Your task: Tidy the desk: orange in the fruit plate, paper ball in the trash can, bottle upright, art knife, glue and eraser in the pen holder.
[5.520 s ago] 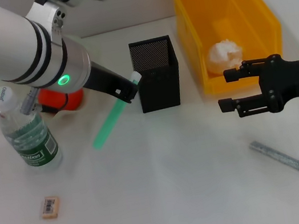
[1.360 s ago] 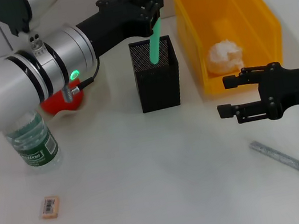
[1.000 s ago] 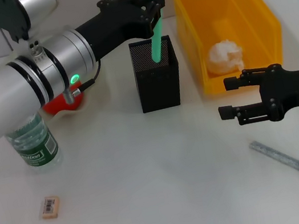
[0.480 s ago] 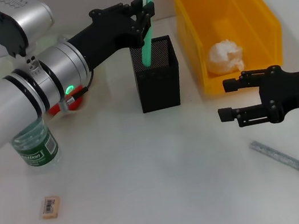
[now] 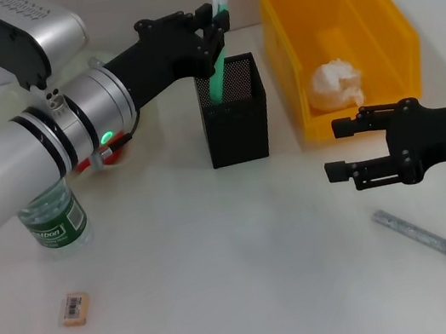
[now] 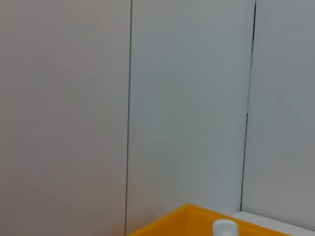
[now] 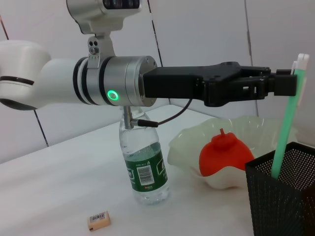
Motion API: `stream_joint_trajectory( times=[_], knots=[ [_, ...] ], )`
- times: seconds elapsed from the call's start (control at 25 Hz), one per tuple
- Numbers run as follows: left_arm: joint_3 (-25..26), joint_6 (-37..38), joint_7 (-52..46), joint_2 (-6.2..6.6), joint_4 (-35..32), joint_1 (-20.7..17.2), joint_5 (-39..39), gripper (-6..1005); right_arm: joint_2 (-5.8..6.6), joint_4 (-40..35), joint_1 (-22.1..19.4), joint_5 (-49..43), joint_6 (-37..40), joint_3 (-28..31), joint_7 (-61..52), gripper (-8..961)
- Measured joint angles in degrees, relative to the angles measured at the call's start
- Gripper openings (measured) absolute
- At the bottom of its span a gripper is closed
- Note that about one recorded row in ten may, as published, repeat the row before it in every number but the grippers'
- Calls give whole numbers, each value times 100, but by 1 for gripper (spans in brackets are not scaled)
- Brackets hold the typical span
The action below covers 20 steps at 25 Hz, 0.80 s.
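My left gripper [image 5: 213, 23] is shut on the green glue stick [image 5: 216, 63] with a white cap, whose lower end reaches into the black mesh pen holder [image 5: 237, 125]. The right wrist view shows the glue [image 7: 287, 130] standing nearly upright in the pen holder [image 7: 285, 201]. The orange [image 7: 224, 152] lies in the pale fruit plate [image 7: 194, 145]. Beside it the bottle [image 5: 51, 219] stands upright. An eraser [image 5: 74, 307] lies at the front left and the grey art knife [image 5: 427, 238] at the front right. The paper ball [image 5: 336, 85] sits in the yellow trash can [image 5: 375, 2]. My right gripper [image 5: 334, 149] hovers open, holding nothing.
The left arm crosses over the fruit plate and hides most of the orange [image 5: 113, 154] from the head view. The yellow trash can stands close to the right of the pen holder. The left wrist view shows only wall panels, the can's rim [image 6: 182, 216] and the glue's cap [image 6: 225, 228].
The left gripper carried the glue from beside the bottle up over the pen holder and has just lowered it a little into the holder. The right arm has barely moved.
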<state>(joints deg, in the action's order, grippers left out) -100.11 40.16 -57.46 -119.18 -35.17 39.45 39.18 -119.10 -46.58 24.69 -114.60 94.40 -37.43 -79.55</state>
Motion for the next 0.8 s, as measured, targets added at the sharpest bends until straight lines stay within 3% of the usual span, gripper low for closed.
stream_joint_trajectory(
  times=[0.8],
  knots=[
    [-225,-60,107,0,170,-37,-62,244,-9,0,-8,129,-1,-64,-4,764]
  ],
)
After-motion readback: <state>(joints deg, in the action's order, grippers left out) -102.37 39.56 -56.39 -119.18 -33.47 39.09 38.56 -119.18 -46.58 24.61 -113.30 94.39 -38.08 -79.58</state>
